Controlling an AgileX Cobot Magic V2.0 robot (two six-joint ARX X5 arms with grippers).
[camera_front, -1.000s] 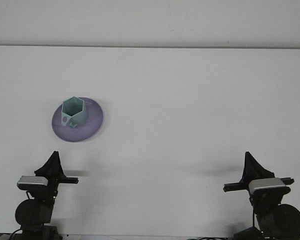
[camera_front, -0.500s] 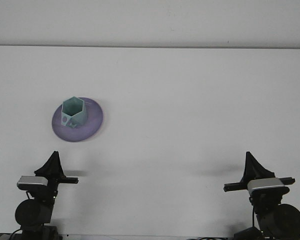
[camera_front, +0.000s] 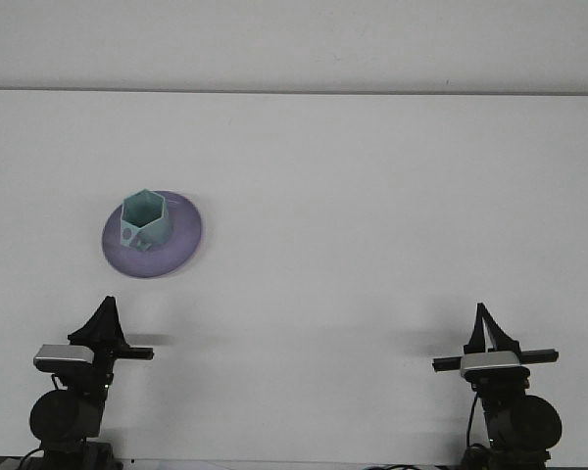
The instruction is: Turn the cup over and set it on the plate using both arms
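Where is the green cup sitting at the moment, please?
In the front view, the green cup stands mouth-up on the purple plate, on the left half of the table, beyond the left gripper.

We see a pale teal-green cup [camera_front: 144,219] with small darker spots on its near side, set against a plain lilac-purple plate [camera_front: 181,238]. The table [camera_front: 372,215] under them is a flat, unpatterned white, and the wall [camera_front: 294,39] behind is a slightly greyer white. Both arms are black, each with a silver-grey block: the left gripper [camera_front: 105,321] and the right gripper [camera_front: 484,327].
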